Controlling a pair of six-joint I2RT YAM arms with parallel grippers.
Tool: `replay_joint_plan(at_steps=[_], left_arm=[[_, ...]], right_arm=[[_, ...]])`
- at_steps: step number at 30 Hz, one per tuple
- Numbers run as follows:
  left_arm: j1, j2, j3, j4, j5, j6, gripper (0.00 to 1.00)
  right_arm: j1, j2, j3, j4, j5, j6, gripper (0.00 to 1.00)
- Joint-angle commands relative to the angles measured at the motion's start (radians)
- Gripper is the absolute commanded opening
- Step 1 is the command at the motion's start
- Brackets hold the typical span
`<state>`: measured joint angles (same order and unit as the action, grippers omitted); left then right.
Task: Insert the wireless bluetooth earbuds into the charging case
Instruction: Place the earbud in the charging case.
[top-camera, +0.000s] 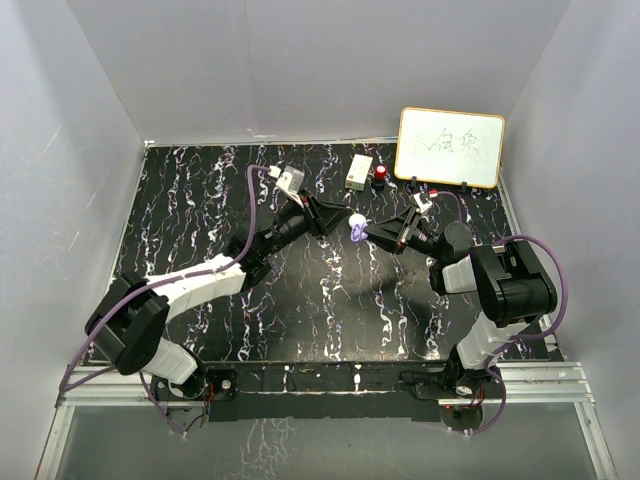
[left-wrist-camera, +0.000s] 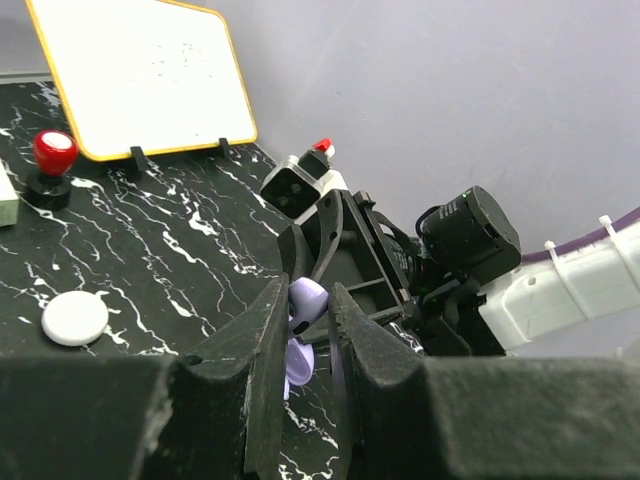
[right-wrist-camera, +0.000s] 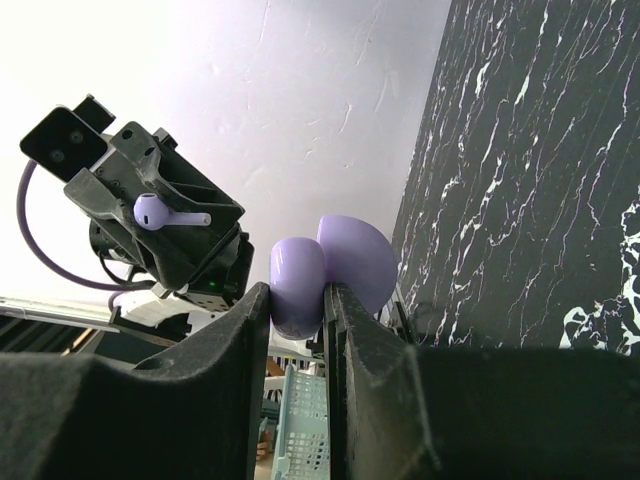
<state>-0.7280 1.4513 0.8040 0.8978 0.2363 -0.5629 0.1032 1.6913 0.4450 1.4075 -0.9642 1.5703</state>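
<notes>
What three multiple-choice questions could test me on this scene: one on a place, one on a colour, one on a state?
1. Where does the whiteboard stand?
A. near left corner
B. far right of the table
C. table's middle

2. What colour is the knob beside it?
A. red
B. green
C. blue

3. What is the right gripper doing?
A. hanging open
B. shut on the charging case
C. lying on the table

Answers:
1 B: it leans at the far right edge.
2 A: its top is red.
3 B: the lilac case sits clamped in it.
</notes>
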Motion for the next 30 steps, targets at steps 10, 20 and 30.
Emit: replay_joint_plan(at_steps=[10, 20, 30], left_arm=[[0.006, 0.062, 0.021, 0.123, 0.085, -0.001, 0.00], [0.004, 0.097, 0.037, 0.118, 0.104, 0.030, 0.00], [0.004, 0.125, 0.042, 0.133, 0.113, 0.047, 0.00]], right_arm=[[0.011, 0.019, 0.031, 0.105, 0.010, 0.037, 0.00], [0.015, 0.025, 0.038, 0.111, 0.007, 0.045, 0.00], [0.017, 0.033, 0.046, 0.116, 0.008, 0.051, 0.00]])
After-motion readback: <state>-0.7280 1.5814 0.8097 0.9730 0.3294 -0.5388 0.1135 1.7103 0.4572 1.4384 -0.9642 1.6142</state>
